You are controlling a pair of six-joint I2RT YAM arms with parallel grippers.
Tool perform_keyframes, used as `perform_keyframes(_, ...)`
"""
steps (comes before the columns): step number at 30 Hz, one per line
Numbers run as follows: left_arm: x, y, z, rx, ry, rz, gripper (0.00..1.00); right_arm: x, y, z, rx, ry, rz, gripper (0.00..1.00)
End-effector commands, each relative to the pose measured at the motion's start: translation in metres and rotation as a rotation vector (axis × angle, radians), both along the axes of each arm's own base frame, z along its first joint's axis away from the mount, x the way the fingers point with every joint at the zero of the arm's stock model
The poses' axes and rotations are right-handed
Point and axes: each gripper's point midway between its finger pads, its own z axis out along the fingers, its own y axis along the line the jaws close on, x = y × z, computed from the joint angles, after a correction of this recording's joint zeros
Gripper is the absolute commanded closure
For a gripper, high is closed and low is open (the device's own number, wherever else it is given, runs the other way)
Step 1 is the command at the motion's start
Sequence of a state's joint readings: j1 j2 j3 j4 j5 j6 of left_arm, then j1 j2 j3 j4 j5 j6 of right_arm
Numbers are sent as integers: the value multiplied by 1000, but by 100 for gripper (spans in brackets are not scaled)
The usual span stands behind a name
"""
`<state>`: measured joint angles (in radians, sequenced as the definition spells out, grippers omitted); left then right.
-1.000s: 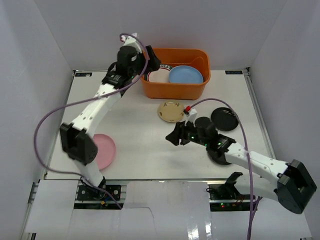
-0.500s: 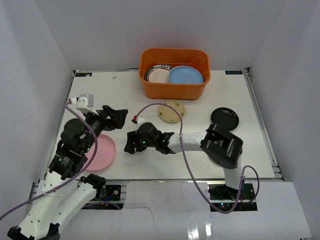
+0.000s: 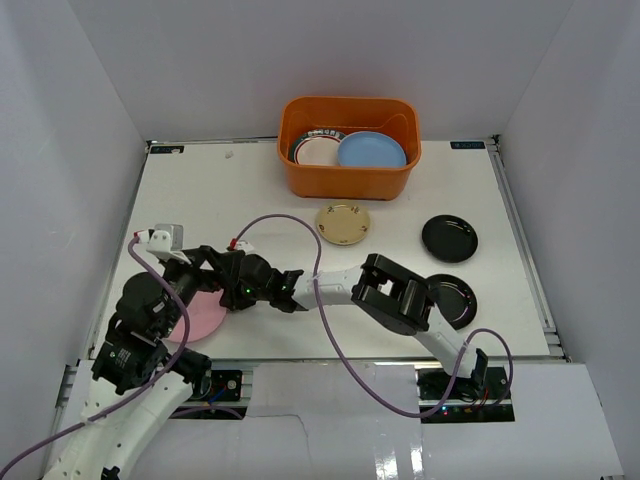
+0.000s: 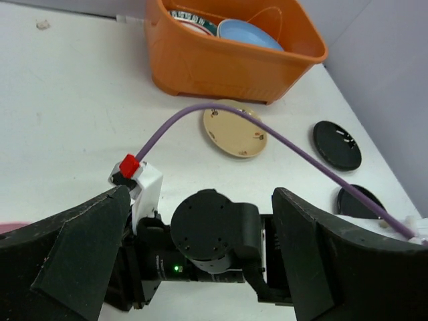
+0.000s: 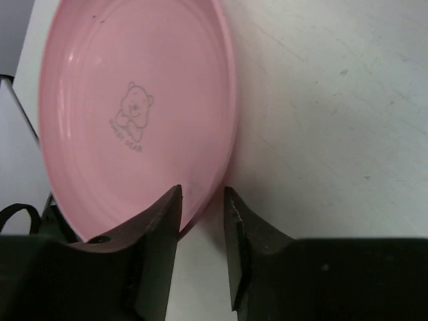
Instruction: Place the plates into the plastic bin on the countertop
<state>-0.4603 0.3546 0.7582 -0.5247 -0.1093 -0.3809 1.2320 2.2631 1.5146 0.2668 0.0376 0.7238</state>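
Straddling pink plate [image 5: 100,73] rim, R jaws narrow, grip unclear, bear-logo text illegible, L jaws wide

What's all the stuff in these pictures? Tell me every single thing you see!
bin: one, orange, far side of the table
patterned-rim plate: one seen, white, inside the bin, left part
blue plate: one, light blue, inside the bin, right part
tan plate: one, tan, on the table in front of the bin
black plates: two, glossy black, right side; the nearer one partly behind the right arm
pink plate: one, pink with a bear drawing, near left
cables: two, purple, running along the arms
left gripper: black, open, above the right arm's wrist
right gripper: black, fingers either side of the pink plate's rim; grip unclear
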Motion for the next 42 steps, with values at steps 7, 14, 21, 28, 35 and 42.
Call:
perform_keyframes(7, -21, -12, 39, -67, -67, -107, 2, 69, -42, 98, 111, -205, -243, 92)
perform_keyframes(14, -35, -37, 54, -110, -83, -265, 2, 181, -159, 244, 134, -523, -500, 92)
perform_keyframes(21, -18, -63, 11, -144, 60, -331, 2, 314, -301, 290, 120, -561, -789, 92)
perform_keyframes(28, 2, -95, -46, -152, 273, -411, 2, 400, -360, 260, -4, -522, -869, 92)
perform_keyframes(35, 31, -105, -103, -178, 438, -332, 5, 436, -371, 217, -104, -470, -877, 90)
perform_keyframes(42, 76, -118, -151, -230, 516, -221, 13, 437, -377, 218, -107, -470, -903, 59)
